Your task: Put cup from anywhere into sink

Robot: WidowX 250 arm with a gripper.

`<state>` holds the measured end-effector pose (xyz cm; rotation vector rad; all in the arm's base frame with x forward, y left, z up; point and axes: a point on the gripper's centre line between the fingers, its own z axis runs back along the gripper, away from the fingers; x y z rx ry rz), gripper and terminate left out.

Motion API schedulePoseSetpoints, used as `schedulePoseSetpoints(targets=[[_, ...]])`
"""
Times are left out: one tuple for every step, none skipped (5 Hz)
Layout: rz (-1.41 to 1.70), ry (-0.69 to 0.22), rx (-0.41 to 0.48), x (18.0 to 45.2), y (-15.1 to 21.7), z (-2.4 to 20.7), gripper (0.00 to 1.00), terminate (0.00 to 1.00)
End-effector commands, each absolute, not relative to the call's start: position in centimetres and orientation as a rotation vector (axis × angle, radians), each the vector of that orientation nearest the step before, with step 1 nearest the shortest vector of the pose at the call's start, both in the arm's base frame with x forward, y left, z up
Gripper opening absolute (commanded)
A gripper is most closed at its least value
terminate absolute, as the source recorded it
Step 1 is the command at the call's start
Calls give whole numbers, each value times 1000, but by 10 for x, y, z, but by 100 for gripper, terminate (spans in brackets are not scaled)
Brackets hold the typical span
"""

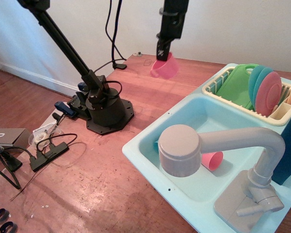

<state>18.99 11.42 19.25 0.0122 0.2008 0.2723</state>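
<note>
The bright pink cup with a small loop handle hangs tilted in the air above the wooden table, left of and behind the sink. My gripper is shut on its rim and holds it well above the table. The pale turquoise sink fills the right side, with a grey-beige faucet over its basin. A salmon-pink cup without a handle lies on its side in the basin, partly hidden by the faucet head.
A cream dish rack with a green board and pink and teal plates stands behind the sink at the right. The arm's black base sits on the table at the left. Cables and a black box lie at the table's left edge.
</note>
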Motion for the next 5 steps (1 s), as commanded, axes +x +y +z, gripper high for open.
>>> schedulePoseSetpoints(targets=[[18,178,103,263,94,209,0,0],[-62,251,94,288,78,183,0,0],[-93,320,80,280,65,161,0,0],[-70,331,35,260,61,140,0,0],[-40,292,17,254,69,145,100,100]])
